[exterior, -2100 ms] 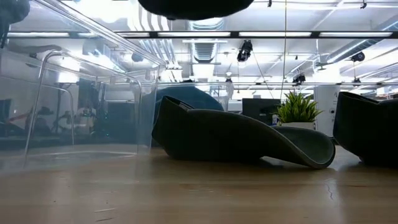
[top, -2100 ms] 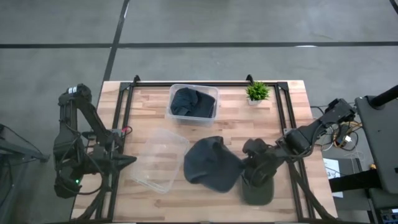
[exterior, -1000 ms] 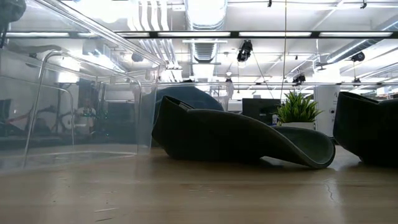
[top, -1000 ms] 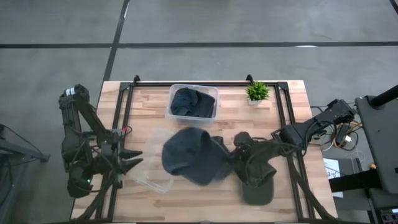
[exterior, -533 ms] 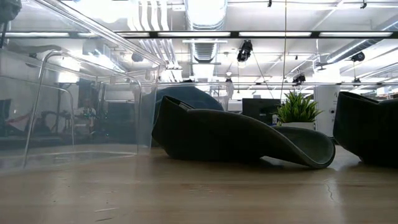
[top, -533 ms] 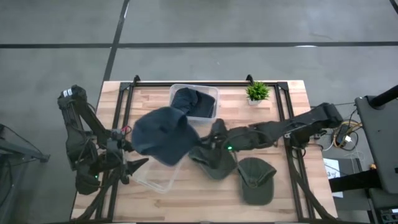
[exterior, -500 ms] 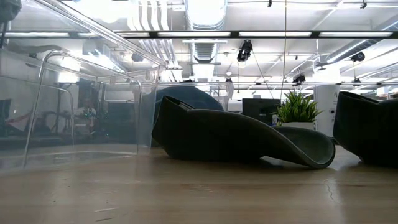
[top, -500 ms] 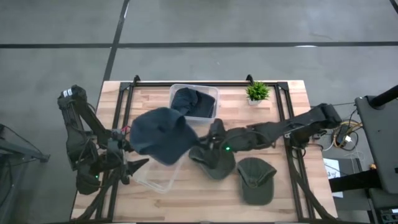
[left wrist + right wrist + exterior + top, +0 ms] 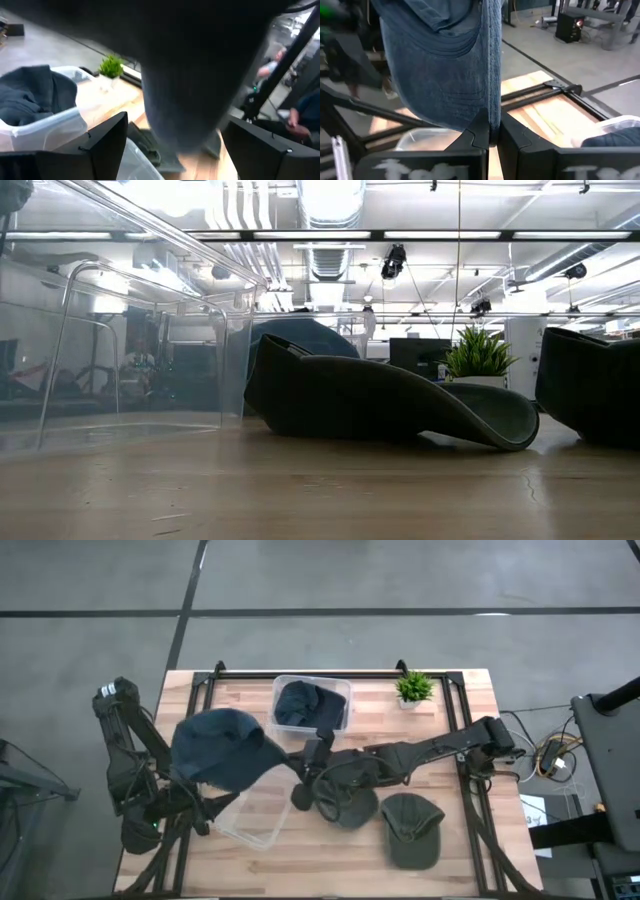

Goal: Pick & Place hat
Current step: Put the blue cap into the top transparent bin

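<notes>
I see my right pincer (image 9: 490,134) pinched tight on the blue hat (image 9: 218,748), its two fingers closed on a fold of the fabric at the hat's edge. The hat hangs in the air above the empty clear bin (image 9: 257,802), on the side of it toward the left arm, clear of the desk (image 9: 470,750). The right arm stretches across the desk past the olive cap (image 9: 345,802) lying just beside that bin, and a second green cap (image 9: 412,830) sits farther out from it. My left pincer (image 9: 172,145) waits next to the empty bin with its fingers spread wide, holding nothing, the hat hanging close in front of its camera. Beyond the empty bin, a second bin (image 9: 312,704) holds dark hats, and a small plant (image 9: 414,689) stands near that one.
</notes>
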